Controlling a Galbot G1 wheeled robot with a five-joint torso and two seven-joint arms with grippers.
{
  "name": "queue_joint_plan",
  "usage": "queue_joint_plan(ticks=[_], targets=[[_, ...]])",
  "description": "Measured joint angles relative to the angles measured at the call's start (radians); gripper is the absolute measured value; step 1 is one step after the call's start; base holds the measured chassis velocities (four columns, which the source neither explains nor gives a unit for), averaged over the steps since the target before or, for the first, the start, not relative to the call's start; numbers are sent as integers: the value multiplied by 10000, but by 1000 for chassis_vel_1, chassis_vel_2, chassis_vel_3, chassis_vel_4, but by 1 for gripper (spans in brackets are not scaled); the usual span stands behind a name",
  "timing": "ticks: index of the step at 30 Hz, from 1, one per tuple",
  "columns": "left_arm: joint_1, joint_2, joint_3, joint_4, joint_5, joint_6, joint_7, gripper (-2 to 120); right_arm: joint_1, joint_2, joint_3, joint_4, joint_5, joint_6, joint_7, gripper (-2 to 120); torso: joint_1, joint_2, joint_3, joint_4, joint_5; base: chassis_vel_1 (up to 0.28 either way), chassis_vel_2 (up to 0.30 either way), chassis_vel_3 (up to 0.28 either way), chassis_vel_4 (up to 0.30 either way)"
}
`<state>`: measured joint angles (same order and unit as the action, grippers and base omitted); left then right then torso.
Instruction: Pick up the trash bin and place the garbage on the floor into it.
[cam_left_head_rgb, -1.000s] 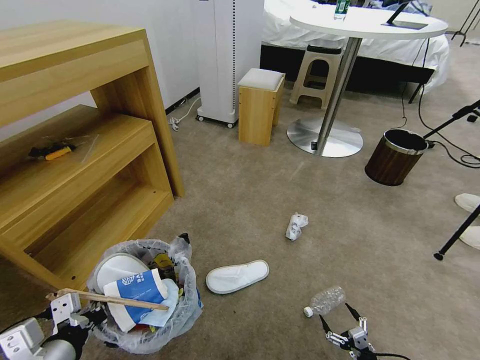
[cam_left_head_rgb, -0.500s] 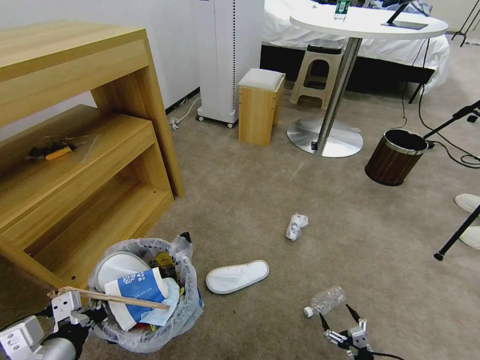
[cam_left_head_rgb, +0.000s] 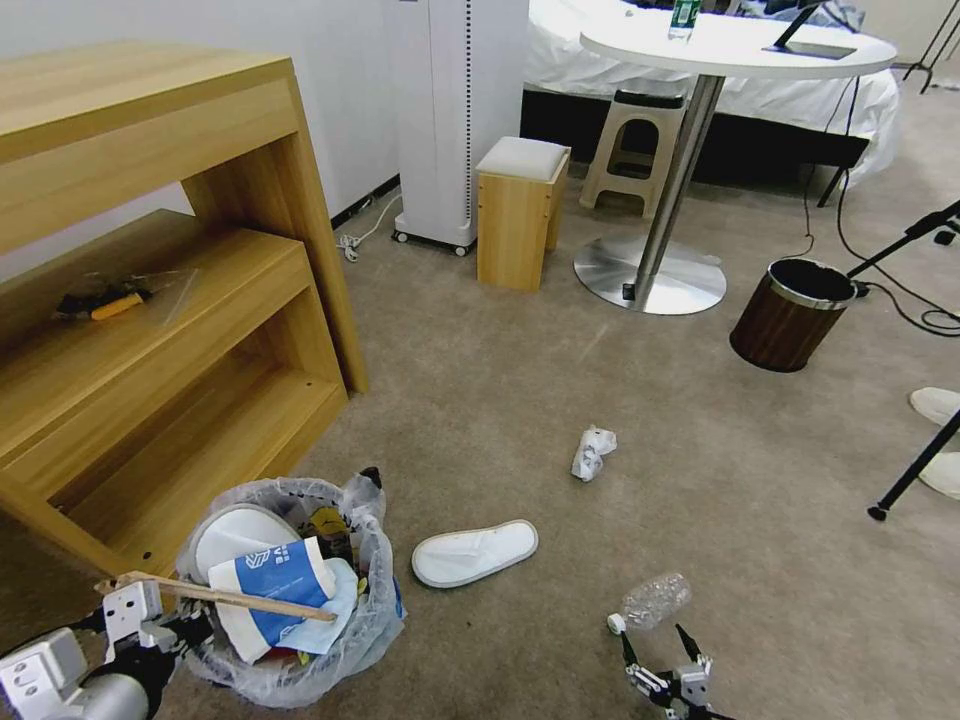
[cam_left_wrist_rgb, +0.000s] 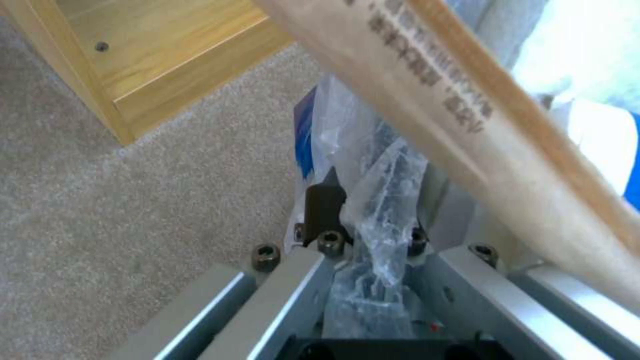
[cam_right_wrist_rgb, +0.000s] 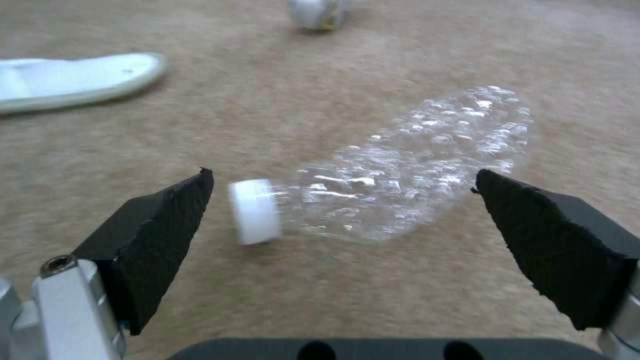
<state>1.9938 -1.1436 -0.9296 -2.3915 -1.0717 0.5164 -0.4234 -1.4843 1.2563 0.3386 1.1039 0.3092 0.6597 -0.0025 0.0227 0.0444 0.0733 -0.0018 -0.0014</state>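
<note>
The trash bin (cam_left_head_rgb: 372, 618), lined with a crinkly plastic bag, stands on the beige floor (cam_left_head_rgb: 480, 400) at lower left. It holds a white slipper (cam_left_head_rgb: 235, 530), a blue-white paper cup (cam_left_head_rgb: 275, 575) and a wooden stick (cam_left_head_rgb: 230, 597). My left gripper (cam_left_head_rgb: 165, 628) is shut on its near rim; the left wrist view shows that gripper (cam_left_wrist_rgb: 367, 235) pinching the bag (cam_left_wrist_rgb: 387, 200) under the stick (cam_left_wrist_rgb: 467, 115). My right gripper (cam_left_head_rgb: 655, 648) is open just behind a clear bottle (cam_left_head_rgb: 652, 600), its fingers spread either side of the bottle (cam_right_wrist_rgb: 400, 170) without touching. A slipper (cam_left_head_rgb: 473, 552) and a white wad (cam_left_head_rgb: 592, 450) lie on the carpet.
A wooden shelf unit (cam_left_head_rgb: 150, 300) stands close to the left of the bin. Farther off are a brown wood-look bin (cam_left_head_rgb: 785, 320), a round table's metal base (cam_left_head_rgb: 650, 275), a wooden stool (cam_left_head_rgb: 520, 215), and a tripod leg (cam_left_head_rgb: 915, 470) by two slippers (cam_left_head_rgb: 935, 403) at the right edge.
My right gripper has shifted left and back toward me, now lined up behind the bottle's cap end. The left gripper and the bin have stayed put.
</note>
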Motion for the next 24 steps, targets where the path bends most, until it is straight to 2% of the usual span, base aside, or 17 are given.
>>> queue_joint_plan(ticks=[6, 15, 20, 23, 24], targets=[[1, 77, 2, -99, -121, -14, -16, 0, 251, 207, -43, -298, -64, -161, 346, 100, 0, 1, 1, 3, -24, 0, 0, 0, 0], [-27, 81, 19, -98, -151, -44, -34, 0, 644, 298, -289, -662, 74, -305, 527, 100, 0, 2, 1, 2, -31, 0, 0, 0, 0], [-58, 58, 22, -69, -152, -46, -41, 0, 529, 297, -291, -157, 112, -326, 453, 100, 0, 1, 0, 3, -30, 0, 0, 0, 0], [-50, 46, 3, -111, -149, -45, -42, 0, 455, 255, -291, 179, 281, -420, 439, 100, 0, -1, -1, 1, -11, 0, 0, 0, 0], [-36, 44, -12, -169, -149, -46, -45, 0, 407, 186, -290, 342, 385, -447, 432, 100, 0, -1, -1, -4, 29, 0, 0, 0, 0]])
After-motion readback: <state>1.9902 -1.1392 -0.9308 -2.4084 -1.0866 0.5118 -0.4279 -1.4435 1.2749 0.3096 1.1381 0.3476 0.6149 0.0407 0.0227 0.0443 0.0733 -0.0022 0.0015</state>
